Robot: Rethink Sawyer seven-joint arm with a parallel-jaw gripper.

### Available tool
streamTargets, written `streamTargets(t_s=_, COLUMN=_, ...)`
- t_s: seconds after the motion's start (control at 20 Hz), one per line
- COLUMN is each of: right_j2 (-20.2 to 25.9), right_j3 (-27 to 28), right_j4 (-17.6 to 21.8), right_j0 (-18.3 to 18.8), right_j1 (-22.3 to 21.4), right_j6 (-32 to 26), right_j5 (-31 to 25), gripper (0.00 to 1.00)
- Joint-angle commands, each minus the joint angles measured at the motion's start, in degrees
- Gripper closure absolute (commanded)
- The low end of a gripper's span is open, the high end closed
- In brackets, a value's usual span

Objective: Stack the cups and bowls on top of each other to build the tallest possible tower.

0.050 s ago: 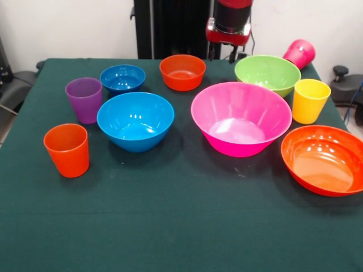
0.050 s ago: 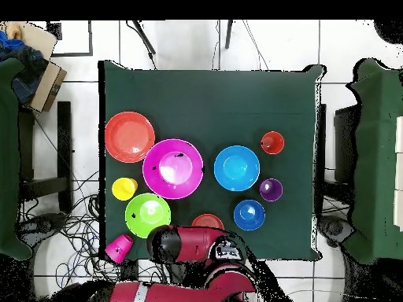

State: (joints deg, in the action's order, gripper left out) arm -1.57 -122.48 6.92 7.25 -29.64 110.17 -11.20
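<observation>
Bowls and cups sit unstacked across the desk; fingers are open and empty. Best start: very large pink bowl as base, 1 wide footing, centred.

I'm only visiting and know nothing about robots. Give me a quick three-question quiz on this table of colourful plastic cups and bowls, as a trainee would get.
1. True or false: the small magenta plastic cup stands upright.
2. Which sits right beside the yellow plastic cup? A) lime green round plastic bowl B) small blue bowl C) purple cup
3. Fill in: the largest round glossy bowl is ____.
Key: 1 false, it lies tipped over; 2 A; 3 pink.
</observation>
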Motion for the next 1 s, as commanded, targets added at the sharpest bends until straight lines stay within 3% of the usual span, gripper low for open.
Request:
streamTargets(t_s=0.05, right_j2=7.2, right_j3=7.1, right_j4=2.4, right_j0=1.3, right_j1=3.0, right_j6=0.8, right_j5=-1.1, gripper=0.00)
streamTargets(t_s=0.6, right_j2=7.7, right_j3=8.1, right_j4=1.8, right_j0=1.5, right_j1=2.0, right_j6=0.3, right_j5=-5.7, gripper=0.00)
streamTargets(t_s=1.0, right_j2=8.3, right_j3=8.3, right_j4=2.3, right_j0=2.4, right_j1=2.5, right_j6=0.1, right_j5=-5.8, gripper=0.00)
